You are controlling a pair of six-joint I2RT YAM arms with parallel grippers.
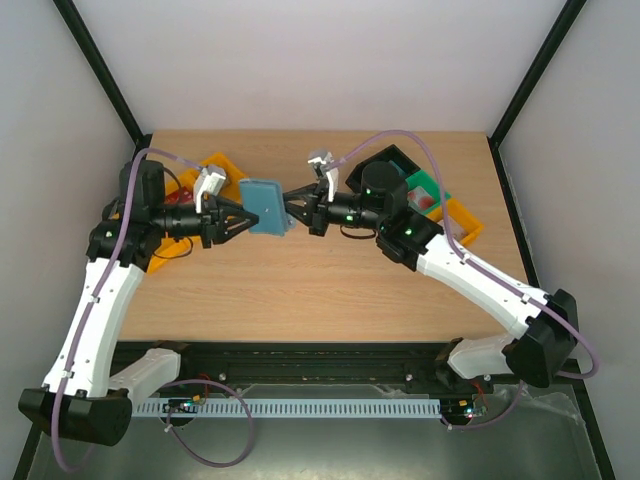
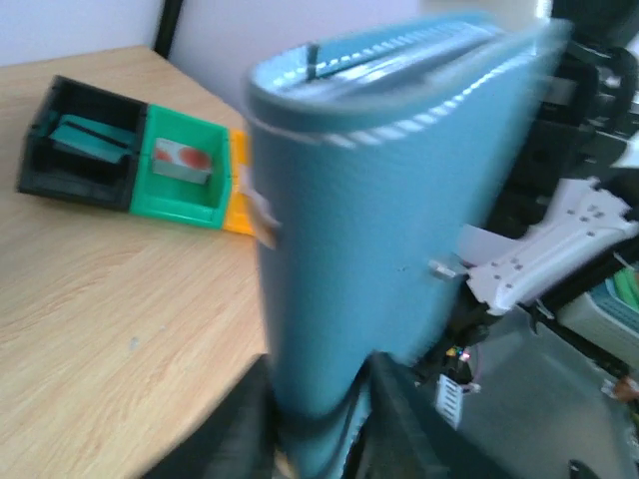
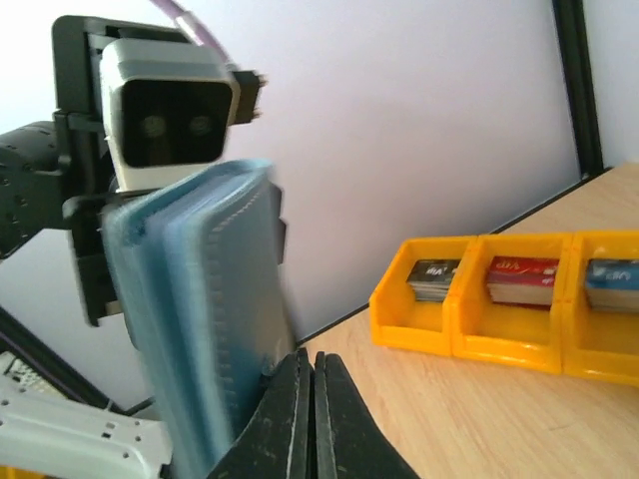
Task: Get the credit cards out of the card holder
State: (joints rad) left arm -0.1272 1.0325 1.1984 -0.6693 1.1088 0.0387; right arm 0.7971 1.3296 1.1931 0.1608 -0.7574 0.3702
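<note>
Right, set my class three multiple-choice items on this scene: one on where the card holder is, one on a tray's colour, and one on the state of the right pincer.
1. Where is the card holder?
A) lying flat inside a tray
B) held up above the table, between the two arms
C) beside the right arm's base

2. What colour is the tray next to the black tray?
A) green
B) red
C) white

3. How do the jaws of the right pincer stand?
A) wide open
B) shut together
C) out of view

Answers:
1 B: the left pincer grips one end of it, clear of the wood.
2 A: the green tray sits right against the black one.
3 B: the right wrist view shows the jaws meeting with no gap.
</note>
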